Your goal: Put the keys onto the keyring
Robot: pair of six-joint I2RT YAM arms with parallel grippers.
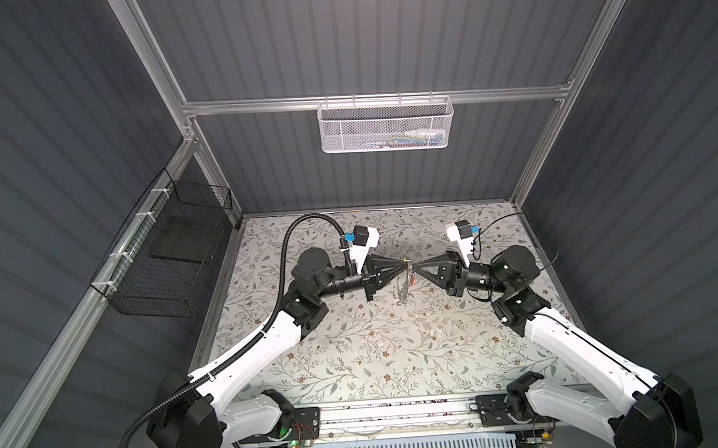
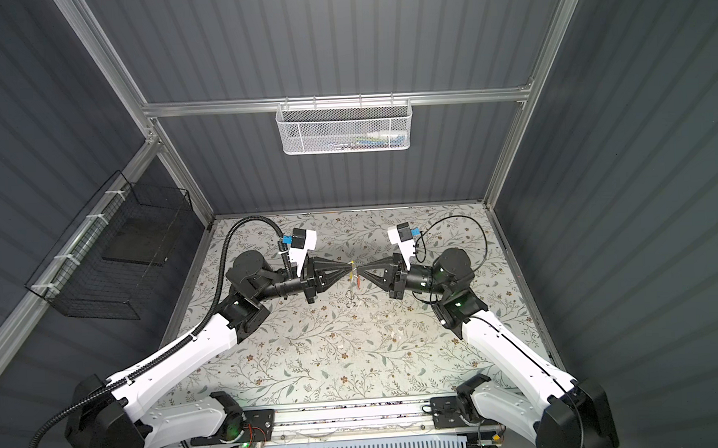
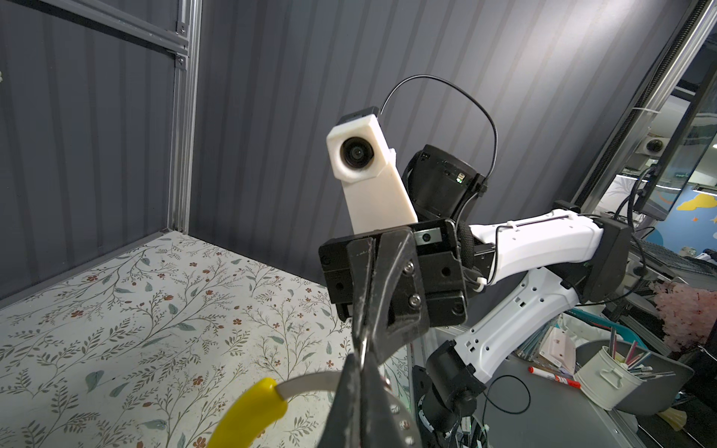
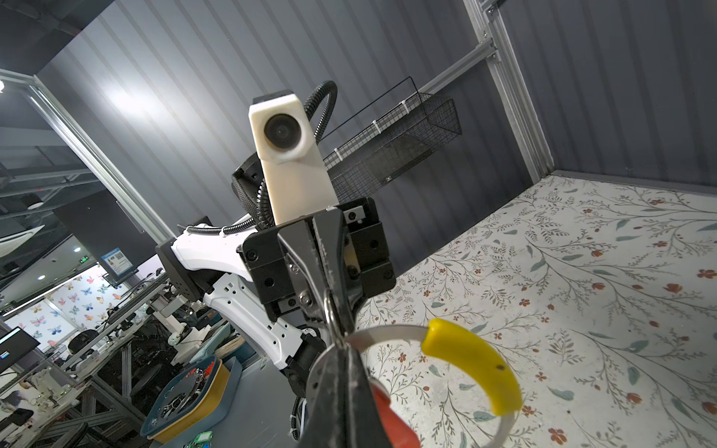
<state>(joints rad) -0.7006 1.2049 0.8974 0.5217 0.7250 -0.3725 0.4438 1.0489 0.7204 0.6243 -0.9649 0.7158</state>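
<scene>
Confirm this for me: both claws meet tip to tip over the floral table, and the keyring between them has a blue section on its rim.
Wrong colour: the keyring has a bright yellow section, not blue, as both wrist views show. The left claw and right claw do meet tip to tip over the floral table.

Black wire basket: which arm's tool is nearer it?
Left. The left tool reaches from the black wire basket side; the right tool meets it from the far side.

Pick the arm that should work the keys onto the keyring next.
Right, probably. The keys hang by the right gripper, whose tips are closed, red tag beside them. The left gripper is shut on the keyring, steadying it.
</scene>
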